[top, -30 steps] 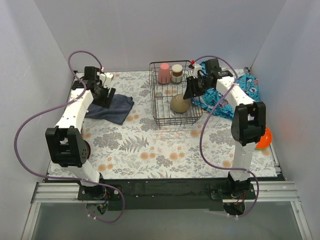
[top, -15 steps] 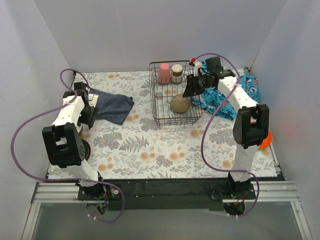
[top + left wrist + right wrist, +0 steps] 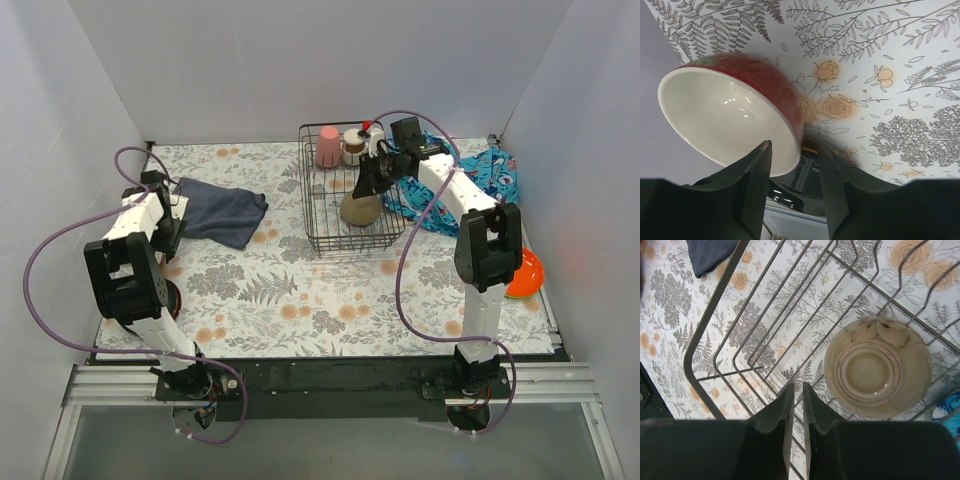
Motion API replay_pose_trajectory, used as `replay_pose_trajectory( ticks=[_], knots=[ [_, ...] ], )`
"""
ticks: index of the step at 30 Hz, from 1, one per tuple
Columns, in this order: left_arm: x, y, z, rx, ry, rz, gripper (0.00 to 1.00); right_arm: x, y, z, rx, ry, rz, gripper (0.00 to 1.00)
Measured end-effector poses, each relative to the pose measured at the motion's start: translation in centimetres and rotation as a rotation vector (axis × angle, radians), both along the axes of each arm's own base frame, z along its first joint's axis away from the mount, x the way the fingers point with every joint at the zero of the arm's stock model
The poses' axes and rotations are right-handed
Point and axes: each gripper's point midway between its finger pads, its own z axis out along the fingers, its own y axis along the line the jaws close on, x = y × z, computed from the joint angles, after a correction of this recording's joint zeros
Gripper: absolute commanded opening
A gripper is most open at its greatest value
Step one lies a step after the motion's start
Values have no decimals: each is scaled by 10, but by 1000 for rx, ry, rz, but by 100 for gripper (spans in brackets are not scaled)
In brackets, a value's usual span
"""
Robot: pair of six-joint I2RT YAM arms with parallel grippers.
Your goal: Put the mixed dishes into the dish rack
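Observation:
The black wire dish rack (image 3: 306, 195) stands at the back centre. It holds a pink cup (image 3: 328, 147), a white and brown cup (image 3: 352, 147) and an upturned tan bowl (image 3: 360, 209). My right gripper (image 3: 362, 186) hangs over the rack above the tan bowl (image 3: 877, 367), shut (image 3: 796, 405) and holding nothing. My left gripper (image 3: 170, 240) is folded back at the left side, open (image 3: 795, 170). The rim of a dark red bowl (image 3: 730, 115) with a white inside lies just ahead, between its fingers. The bowl shows partly behind the left arm (image 3: 172, 297). An orange plate (image 3: 527, 272) lies at the right.
A dark navy cloth (image 3: 222, 214) lies left of the rack. A blue patterned cloth (image 3: 485, 180) lies right of it, under the right arm. White walls close in the left, back and right sides. The rack wire (image 3: 712, 307) runs under the right fingers.
My left arm pulled back off the navy cloth to the left side and turned toward the dark red bowl. My right gripper moved left, further over the rack.

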Motion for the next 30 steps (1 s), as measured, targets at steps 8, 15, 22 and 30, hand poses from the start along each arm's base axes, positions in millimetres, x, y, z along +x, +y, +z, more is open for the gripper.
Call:
replay_pose_trajectory(
  ticks=[8,15,22,30],
  knots=[
    [-6,6,-14,6,31,11,15,-8,28,-30,-26,47,60,1],
    [-9,4,-18,-6,41,16,0,-7,34,-54,-112,42,57,1],
    [-2,-4,-14,-64,40,34,0,16,7,-65,-279,-48,-27,1],
    [12,-16,4,-141,4,46,0,23,-9,-70,-361,-74,-67,1]
  ],
)
